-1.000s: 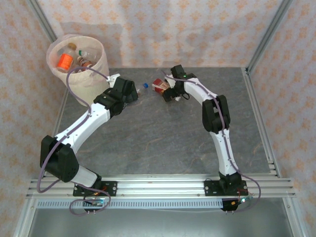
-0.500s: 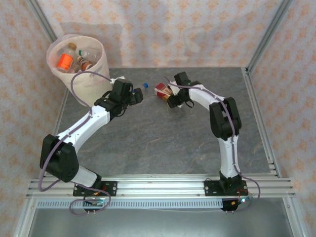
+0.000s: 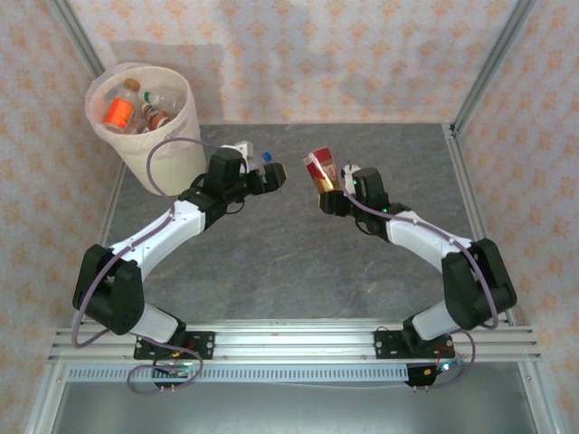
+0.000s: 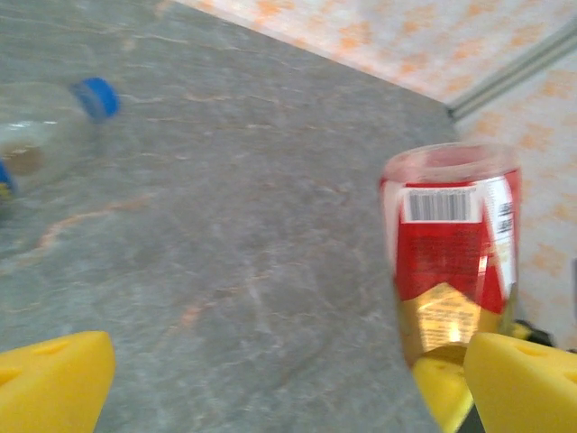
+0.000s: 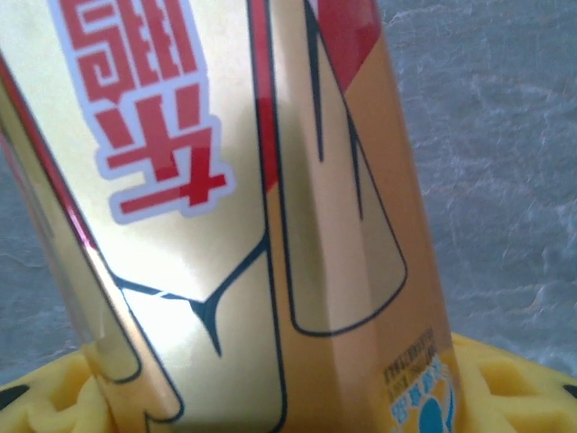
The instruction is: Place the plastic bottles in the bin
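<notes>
From above, the right pincer [image 3: 329, 192] is pinching a red and gold bottle [image 3: 317, 168] near the middle of the worktop [image 3: 298, 262]. The left pincer [image 3: 269, 174] is spread wide. It is just beside a clear bottle with a blue cap [image 3: 267, 156]. The bin [image 3: 145, 167] stands at the far left corner, well apart from the red and gold bottle. Some bottles [image 3: 119, 111] lie in it already. The left arm lies between that bottle and the bin. So I think the right arm needs to go high or go around. The bin's rim is tall too, and the bottle must pass over it.

In the left wrist view, the two yellow fingers [image 4: 54, 383] stand far apart with nothing between them. The clear bottle with a blue cap [image 4: 41, 135] lies on its side at the left. The red and gold bottle [image 4: 451, 253] stands up at the right.

In the right wrist view, the yellow pads [image 5: 509, 379] press on the sides of the red and gold bottle [image 5: 270, 180]. It looks light, thin and smooth. It could slip or dent, so a soft hold around its body seems best.
</notes>
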`<action>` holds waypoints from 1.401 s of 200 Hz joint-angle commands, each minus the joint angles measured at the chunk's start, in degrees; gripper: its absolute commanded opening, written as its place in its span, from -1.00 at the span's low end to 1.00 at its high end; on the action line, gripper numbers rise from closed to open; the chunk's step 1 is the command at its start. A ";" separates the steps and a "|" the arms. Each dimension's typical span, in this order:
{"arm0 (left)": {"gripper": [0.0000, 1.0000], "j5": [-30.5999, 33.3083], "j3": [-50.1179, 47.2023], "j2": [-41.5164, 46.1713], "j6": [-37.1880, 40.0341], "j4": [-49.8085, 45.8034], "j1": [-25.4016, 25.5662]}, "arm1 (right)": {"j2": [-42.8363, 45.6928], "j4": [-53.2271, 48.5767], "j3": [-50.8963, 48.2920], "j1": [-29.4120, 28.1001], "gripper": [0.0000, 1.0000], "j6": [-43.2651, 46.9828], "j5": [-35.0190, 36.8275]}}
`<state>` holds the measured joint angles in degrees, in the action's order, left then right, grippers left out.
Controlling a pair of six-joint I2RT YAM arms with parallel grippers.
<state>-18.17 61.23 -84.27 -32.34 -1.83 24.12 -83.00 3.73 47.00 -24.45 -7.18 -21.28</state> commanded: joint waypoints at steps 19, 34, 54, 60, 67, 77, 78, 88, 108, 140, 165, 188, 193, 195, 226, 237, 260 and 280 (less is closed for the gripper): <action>1.00 -1.98 2.57 -3.58 -4.20 2.92 4.67 | 6.13 9.75 -6.53 -2.47 -0.13 -5.51 -4.31; 1.00 -2.08 3.22 -5.50 -5.93 4.15 5.62 | 6.49 11.53 -7.53 -3.14 -0.12 -5.51 -4.97; 1.00 -2.60 4.33 -7.83 -7.76 5.69 6.43 | 5.84 12.77 -7.37 -3.46 -0.12 -5.96 -4.88; 1.00 -3.32 4.25 -8.29 -7.98 7.08 6.60 | 5.54 12.88 -6.99 -3.57 -0.12 -6.00 -5.08; 1.00 -4.39 4.18 -8.66 -8.33 9.03 6.72 | 5.12 12.72 -6.60 -3.54 -0.12 -6.08 -5.34; 1.00 -5.95 4.25 -9.18 -8.62 11.47 6.77 | 4.57 12.54 -6.12 -3.61 -0.12 -6.21 -5.90; 1.00 -6.02 4.25 -9.21 -8.62 11.66 6.75 | 4.54 12.53 -6.08 -3.60 -0.12 -6.19 -5.98; 1.00 -5.99 4.50 -9.78 -8.62 12.76 7.04 | 4.03 12.66 -5.79 -3.63 -0.12 -6.51 -6.72; 1.00 -7.21 5.20 -11.42 -8.37 15.32 7.18 | 3.42 13.15 -5.36 -3.84 -0.11 -6.79 -8.74; 1.00 -9.38 4.33 -13.26 -9.42 23.62 7.29 | 3.18 13.33 -5.23 -4.02 -0.11 -7.01 -9.91; 1.00 -13.62 1.46 -14.03 -10.80 35.77 7.24 | 3.22 12.67 -5.04 -4.06 -0.11 -7.05 -9.03; 1.00 -13.38 -0.08 -12.99 -10.03 39.08 7.17 | 2.11 10.61 -4.42 -3.96 -0.11 -7.80 -5.36; 1.00 -12.68 -0.43 -12.66 -9.53 38.61 7.18 | 1.94 10.68 -4.38 -3.98 -0.11 -7.98 -5.32; 1.00 -12.41 -0.53 -12.58 -9.33 38.36 7.19 | 1.80 10.73 -4.38 -3.95 -0.11 -8.06 -5.50; 1.00 -9.25 0.07 -12.21 -7.84 32.17 7.02 | 1.06 11.96 -3.65 -3.96 -0.10 -8.49 -9.24; 1.00 -6.01 1.83 -12.55 -6.97 25.19 7.04 | 1.50 14.64 -4.70 -4.03 -0.10 -8.49 -10.66; 1.00 -1.51 3.99 -13.02 -5.69 17.56 7.06 | 3.30 19.14 -6.89 -4.03 -0.07 -7.92 -13.43; 1.00 -1.46 5.71 -13.38 -4.62 14.42 7.10 | 4.18 20.06 -7.30 -4.07 -0.06 -6.83 -16.12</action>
<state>-23.07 63.48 -98.04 -39.90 19.51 31.05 -81.30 18.59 40.84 -28.14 -16.01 -32.40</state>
